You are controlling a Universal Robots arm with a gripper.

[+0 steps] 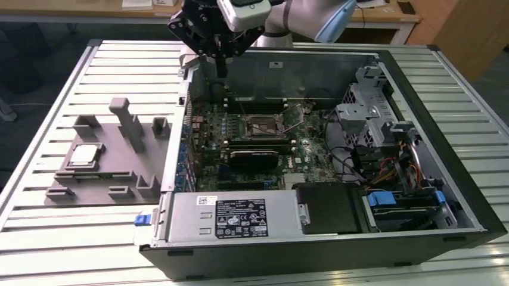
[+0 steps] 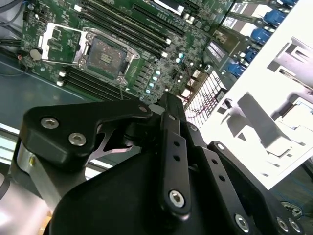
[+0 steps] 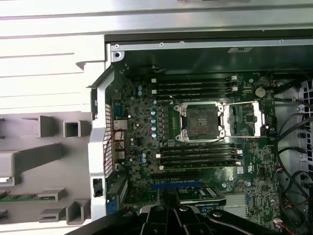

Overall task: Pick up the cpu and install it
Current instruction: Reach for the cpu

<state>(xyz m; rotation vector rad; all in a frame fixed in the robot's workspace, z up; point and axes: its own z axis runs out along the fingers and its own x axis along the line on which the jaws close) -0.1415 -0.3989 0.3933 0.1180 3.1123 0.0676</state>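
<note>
We see the gripper (image 1: 221, 70) above the far wall of the open computer case (image 1: 318, 250), jaws drawn narrow, holding nothing; the cpu (image 1: 83, 155) lies flat, plate up, in a recess of the grey fixture tray (image 1: 119, 179) near the bench (image 1: 47, 238) edge at the exterior view's left, well apart from the gripper; we judge the recess keeps it square for grasping; the socket (image 3: 203, 122) stands uncovered and bare, likely to receive it; the bench is slatted metal; a wooden desk (image 1: 390, 13) stands behind.

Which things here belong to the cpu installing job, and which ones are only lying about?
Belong to the job: cpu, on the grey tray; open socket on the motherboard; pincer, above the case.
Only lying about: power supply; memory sticks; cables.
</note>
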